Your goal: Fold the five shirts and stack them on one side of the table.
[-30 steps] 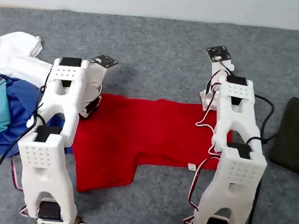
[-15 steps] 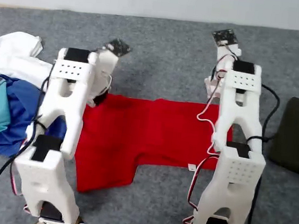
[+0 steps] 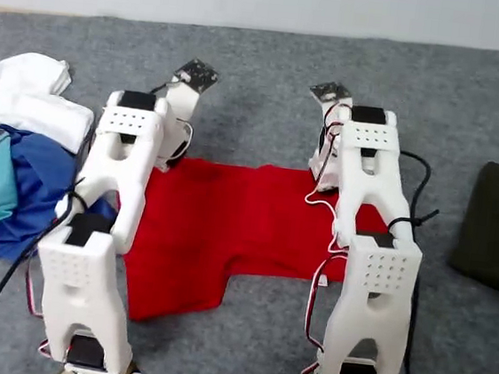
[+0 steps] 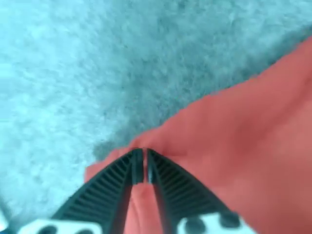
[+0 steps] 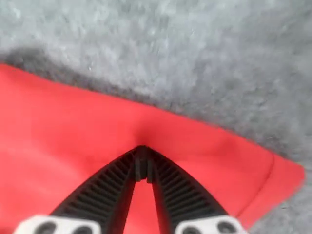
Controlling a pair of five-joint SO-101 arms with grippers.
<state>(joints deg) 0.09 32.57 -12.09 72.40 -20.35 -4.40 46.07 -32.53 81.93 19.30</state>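
Red shirt (image 3: 218, 228) lies spread flat across grey carpet (image 3: 268, 91).

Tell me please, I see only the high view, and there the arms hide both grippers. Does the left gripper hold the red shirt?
Observer: No. In the left wrist view the left gripper is slightly open over the edge of the red shirt.
Operator: And the right one?
Observer: The right gripper is shut on the shirt, a little inside its edge; the cloth puckers there.
Operator: Is the edge off the carpet?
Observer: By the left gripper a dark shadow lies on the grey carpet under the edge, so the edge seems slightly lifted.
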